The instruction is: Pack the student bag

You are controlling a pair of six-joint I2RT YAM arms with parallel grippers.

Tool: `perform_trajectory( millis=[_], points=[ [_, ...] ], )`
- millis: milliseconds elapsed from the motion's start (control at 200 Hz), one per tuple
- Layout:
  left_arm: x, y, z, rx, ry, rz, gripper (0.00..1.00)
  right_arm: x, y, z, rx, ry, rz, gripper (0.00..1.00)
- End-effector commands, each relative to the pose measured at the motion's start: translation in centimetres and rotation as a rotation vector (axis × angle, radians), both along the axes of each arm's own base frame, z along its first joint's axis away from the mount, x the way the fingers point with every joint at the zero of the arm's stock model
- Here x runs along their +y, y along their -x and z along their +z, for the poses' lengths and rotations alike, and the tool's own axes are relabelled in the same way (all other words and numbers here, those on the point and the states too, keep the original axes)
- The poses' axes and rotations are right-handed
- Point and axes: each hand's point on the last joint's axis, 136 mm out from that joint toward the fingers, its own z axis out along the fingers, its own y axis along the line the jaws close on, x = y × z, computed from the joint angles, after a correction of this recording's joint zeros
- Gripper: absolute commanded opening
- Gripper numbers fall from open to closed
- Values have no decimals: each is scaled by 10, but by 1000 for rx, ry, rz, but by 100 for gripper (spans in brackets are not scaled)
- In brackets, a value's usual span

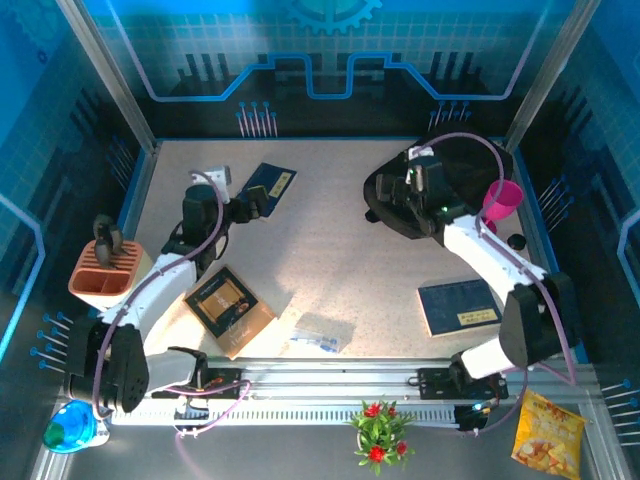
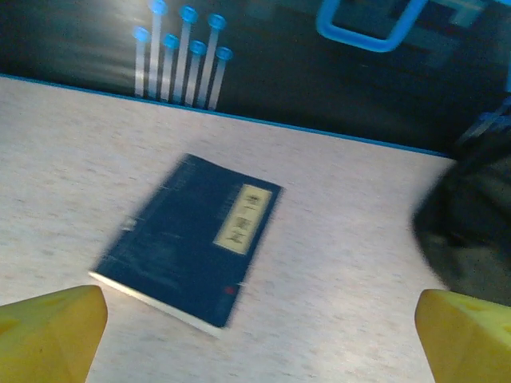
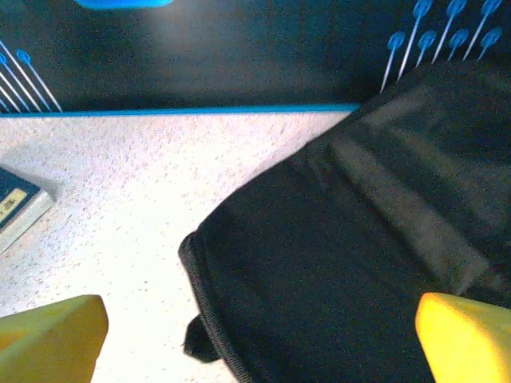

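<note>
Student bag [image 1: 472, 165], black and soft, lies at the far right of the bench [image 1: 330, 255] near the back wall, with a pink cup [image 1: 502, 198] just beside its right edge. The right jaws hang over the bag's left part, spread wide with yellow fingertips [image 3: 49, 339] holding nothing. The left jaws, also wide apart and empty, point at a dark-blue book [image 2: 192, 239] lying flat at the far left, well apart from the bag.

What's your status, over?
Left hand open, facing blue book. Right hand open at student bag edge. Pink cup beside bag.
</note>
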Motion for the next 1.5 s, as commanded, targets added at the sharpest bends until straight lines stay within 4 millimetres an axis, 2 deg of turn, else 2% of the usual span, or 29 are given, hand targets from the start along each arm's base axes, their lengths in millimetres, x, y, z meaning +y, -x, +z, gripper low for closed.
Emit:
perform_trajectory(
  millis=[0, 150, 365, 460, 540, 625, 735, 960, 1051, 1146, 1236, 1316, 1416, 1496],
  points=[
    [-31, 20, -29, 232, 108, -102, 99, 16, 14, -51, 274, -35, 18, 100],
    [-35, 22, -39, 293, 154, -84, 99, 46, -11, -70, 347, -72, 116, 98],
    [-35, 26, -43, 326, 161, -85, 99, 68, -57, -98, 405, -61, 160, 96],
    [-35, 28, -43, 342, 154, -86, 99, 82, -66, -115, 447, -78, 193, 93],
    [-31, 30, -44, 349, 141, -67, 99, 95, -65, -125, 473, -89, 231, 91],
    [-26, 32, -43, 343, 123, -46, 99, 115, -55, -131, 490, -99, 315, 89],
    [-21, 32, -43, 334, 108, -23, 99, 147, -31, -137, 512, -100, 459, 88],
    [-12, 26, -45, 329, 103, 39, 99, 210, 43, -153, 577, -143, 719, 74],
    [-10, 25, -45, 331, 103, 57, 99, 230, 73, -147, 582, -176, 781, 73],
    [-12, 23, -43, 329, 115, 54, 99, 245, 89, -125, 541, -233, 810, 72],
    [-18, 22, -40, 333, 141, 28, 99, 242, 86, -91, 470, -296, 752, 73],
    [-26, 20, -36, 338, 176, -4, 99, 225, 74, -61, 376, -344, 650, 75],
    [-41, 20, -33, 352, 242, -48, 99, 189, 61, -29, 279, -410, 522, 77],
    [-57, 22, -32, 370, 292, -91, 99, 148, 53, -19, 236, -433, 393, 78]
  ],
)
